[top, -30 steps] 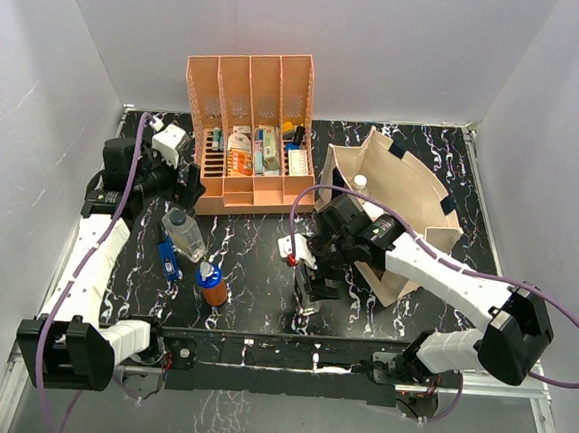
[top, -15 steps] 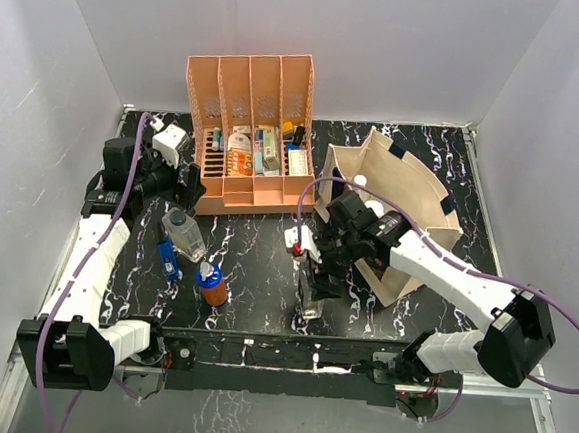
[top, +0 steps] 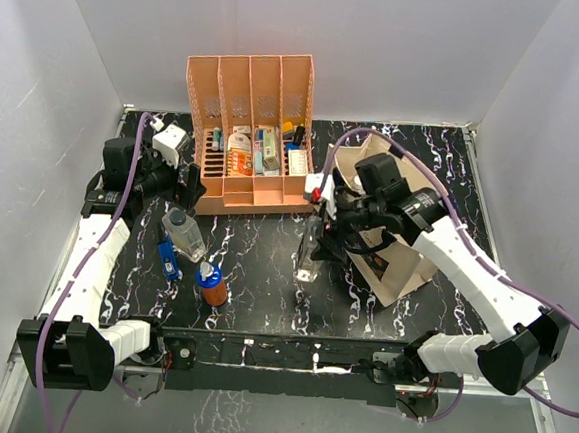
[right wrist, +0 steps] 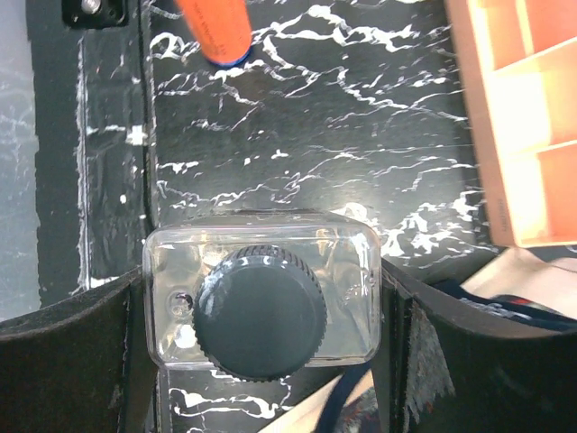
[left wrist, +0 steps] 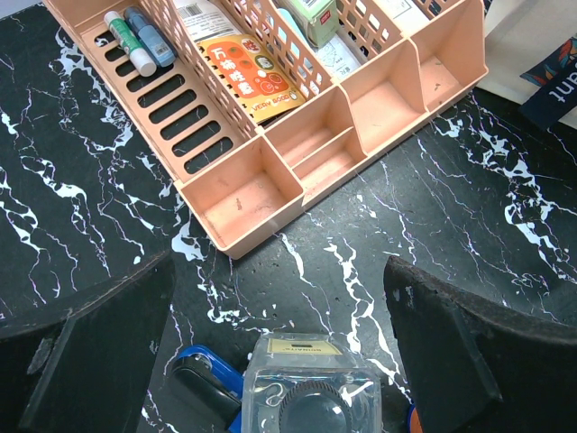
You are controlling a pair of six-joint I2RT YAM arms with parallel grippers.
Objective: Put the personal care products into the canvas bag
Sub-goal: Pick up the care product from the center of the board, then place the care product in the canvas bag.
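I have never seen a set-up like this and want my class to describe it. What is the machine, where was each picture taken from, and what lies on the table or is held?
Two robot arms are bolted to a black table, each ending in a two-finger gripper. The wide picture looks down from above and behind them; the other two come from wrist cameras. On the table are an orange rack of small items, a canvas bag, a clear grey-capped bottle, an orange-brown bottle and a small blue bottle. The left gripper hangs open and empty above the grey-capped bottle. The right gripper clasps a clear square bottle with a dark cap, near the bag.
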